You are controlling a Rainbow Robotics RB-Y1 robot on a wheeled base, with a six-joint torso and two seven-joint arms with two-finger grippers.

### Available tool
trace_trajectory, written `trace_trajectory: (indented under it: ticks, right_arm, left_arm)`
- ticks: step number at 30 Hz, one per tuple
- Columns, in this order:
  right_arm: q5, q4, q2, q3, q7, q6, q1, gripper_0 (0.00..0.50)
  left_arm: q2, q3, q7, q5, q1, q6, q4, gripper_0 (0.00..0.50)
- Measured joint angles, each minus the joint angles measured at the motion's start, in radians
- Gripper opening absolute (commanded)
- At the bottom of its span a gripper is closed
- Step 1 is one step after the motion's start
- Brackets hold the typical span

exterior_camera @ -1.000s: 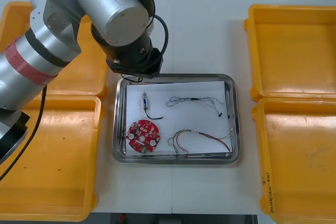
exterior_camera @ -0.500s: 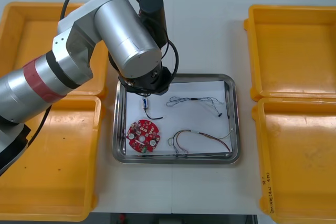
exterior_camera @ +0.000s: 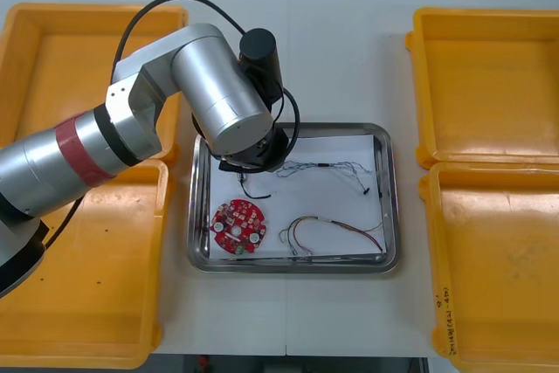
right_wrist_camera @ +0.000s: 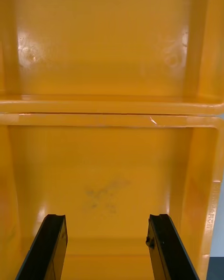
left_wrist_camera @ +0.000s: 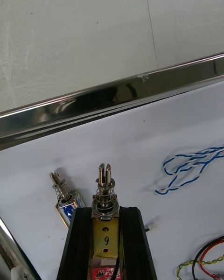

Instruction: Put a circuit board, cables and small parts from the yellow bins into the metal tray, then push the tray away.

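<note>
My left gripper (left_wrist_camera: 106, 212) is shut on a small metal part (left_wrist_camera: 105, 193), a sprung pin that sticks out between the black fingers (left_wrist_camera: 81, 235). It hovers low over the white lining of the metal tray (exterior_camera: 390, 198), near the rear left corner. A second small metal part (left_wrist_camera: 65, 204) lies on the lining just beside the fingers. The tray also holds a red circuit board (exterior_camera: 238, 226), a blue and white cable (exterior_camera: 327, 168) and a red and yellow cable (exterior_camera: 327, 229). In the front view the left arm's wrist (exterior_camera: 236, 120) covers the gripper. My right gripper (right_wrist_camera: 105, 228) stands open over a yellow bin (right_wrist_camera: 112, 168).
Two yellow bins (exterior_camera: 87, 286) flank the tray on the left and two more (exterior_camera: 489, 85) on the right. The tray's shiny far rim (left_wrist_camera: 116, 95) runs just beyond the left fingers, with bare table behind it.
The left arm has swung down and rightward into the tray's rear left corner. Its wrist now covers the small metal part that lay in plain sight there.
</note>
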Motion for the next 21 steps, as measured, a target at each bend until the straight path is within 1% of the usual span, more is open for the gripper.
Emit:
trace_trajectory:
  ticks: [5,6,7,8,10,11,12,13,19,21]
  right_arm:
    - [0.014,-0.009,0.036,0.0,-0.001,0.0,0.008,0.5]
    - [0.018,-0.012,0.043,0.0,-0.003,0.0,0.012,0.5]
    - [0.023,-0.015,0.05,0.0,-0.007,0.0,0.017,0.5]
    - [0.026,-0.018,0.056,0.0,-0.01,0.0,0.022,0.5]
    - [0.032,-0.023,0.067,0.0,-0.01,0.0,0.032,0.5]
    - [0.033,-0.026,0.071,0.0,-0.01,0.0,0.038,0.5]
    - [0.033,-0.027,0.074,0.0,-0.01,0.0,0.044,0.5]
    - [0.033,-0.029,0.075,0.0,-0.01,0.0,0.05,0.5]
    - [0.038,-0.043,0.075,0.0,-0.015,0.0,0.082,0.5]
    - [0.044,-0.046,0.075,0.0,-0.039,0.0,0.089,0.5]
  left_arm:
    - [-0.003,-0.001,0.006,0.0,0.0,0.0,0.001,0.013]
    - [-0.004,-0.001,0.008,0.0,0.0,-0.001,0.001,0.023]
    - [-0.004,-0.001,0.009,0.0,0.0,-0.001,0.001,0.058]
    - [-0.004,-0.001,0.009,0.0,0.0,-0.001,0.001,0.104]
    - [-0.005,-0.001,0.01,0.0,0.0,-0.001,0.002,0.315]
    - [-0.005,-0.001,0.01,0.0,0.0,-0.001,0.002,0.43]
    - [-0.005,-0.001,0.011,0.0,0.0,-0.001,0.002,0.488]
    - [-0.005,-0.001,0.012,0.0,0.0,-0.001,0.002,0.5]
    - [-0.006,-0.001,0.012,0.0,0.0,-0.002,0.002,0.5]
    - [-0.006,-0.001,0.012,0.0,0.0,-0.002,0.002,0.5]
